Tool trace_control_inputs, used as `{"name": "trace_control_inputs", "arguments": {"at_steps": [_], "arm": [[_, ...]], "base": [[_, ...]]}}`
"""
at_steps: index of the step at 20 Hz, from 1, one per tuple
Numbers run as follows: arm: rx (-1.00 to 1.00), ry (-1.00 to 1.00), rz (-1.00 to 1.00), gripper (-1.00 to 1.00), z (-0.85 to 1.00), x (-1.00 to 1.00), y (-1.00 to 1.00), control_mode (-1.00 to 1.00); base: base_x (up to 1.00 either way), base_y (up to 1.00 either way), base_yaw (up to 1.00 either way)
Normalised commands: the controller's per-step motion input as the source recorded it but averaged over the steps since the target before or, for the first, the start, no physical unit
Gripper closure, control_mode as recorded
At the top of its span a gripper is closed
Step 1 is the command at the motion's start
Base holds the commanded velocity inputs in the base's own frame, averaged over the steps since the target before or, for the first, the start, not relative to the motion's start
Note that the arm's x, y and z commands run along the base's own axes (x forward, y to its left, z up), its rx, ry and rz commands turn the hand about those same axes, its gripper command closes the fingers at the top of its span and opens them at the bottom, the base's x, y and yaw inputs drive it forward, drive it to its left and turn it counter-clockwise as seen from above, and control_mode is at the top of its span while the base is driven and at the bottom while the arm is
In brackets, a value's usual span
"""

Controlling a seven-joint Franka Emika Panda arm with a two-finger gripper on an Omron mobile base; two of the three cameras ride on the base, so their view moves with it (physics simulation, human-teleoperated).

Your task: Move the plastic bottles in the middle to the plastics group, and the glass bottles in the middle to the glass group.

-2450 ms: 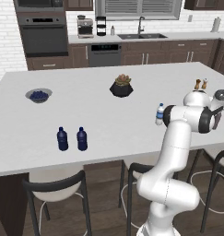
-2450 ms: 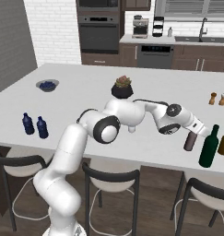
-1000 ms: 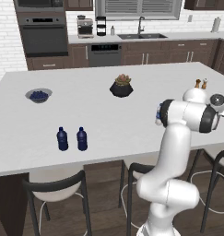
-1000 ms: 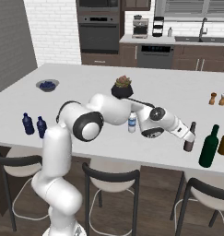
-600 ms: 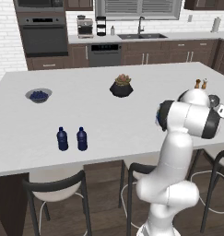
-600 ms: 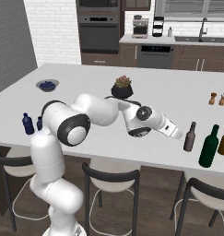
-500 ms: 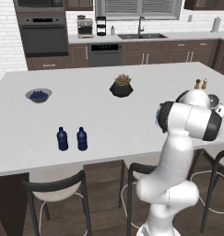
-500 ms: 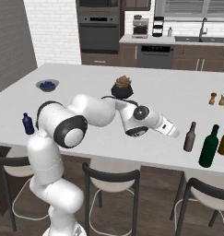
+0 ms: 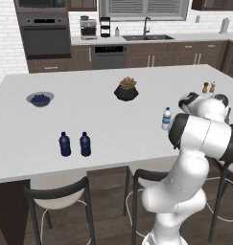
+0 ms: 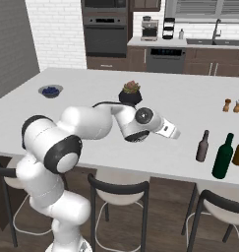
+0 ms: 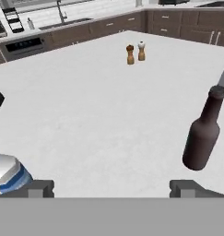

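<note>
A: On the counter's near edge, gripper (image 11: 111,188) fingers spread wide, empty; water bottle (image 11: 7,174) just beside the left fingertip, off-centre.

B: Risk: closing now grips nothing; brown bottle (image 11: 203,131) stands near.

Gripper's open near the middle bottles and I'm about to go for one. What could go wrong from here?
1. In the hand view the clear water bottle sits off by the gripper's left fingertip, not between the open jaws; closing now would grip nothing.
2. The brown bottle stands upright just past the right fingertip, so a sideways correction could knock it over.
3. The green bottle stands close beside it and could fall too.
</note>
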Motion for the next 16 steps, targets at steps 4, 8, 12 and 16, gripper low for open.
{"name": "trace_control_inputs", "arguments": {"at_steps": [4,8,12,16], "arm": [[0.03,0.0,0.22,-1.0,0.3,0.0,0.48,-1.0],[0.01,0.0,0.17,-1.0,0.19,0.0,0.45,-1.0],[0.0,0.0,0.15,-1.0,0.02,0.0,0.58,-1.0],[0.0,0.0,0.13,-1.0,0.0,-0.13,0.6,-1.0]], "base": [[0.0,0.0,0.0],[0.0,0.0,0.0],[0.0,0.0,0.0],[0.0,0.0,0.0]]}}
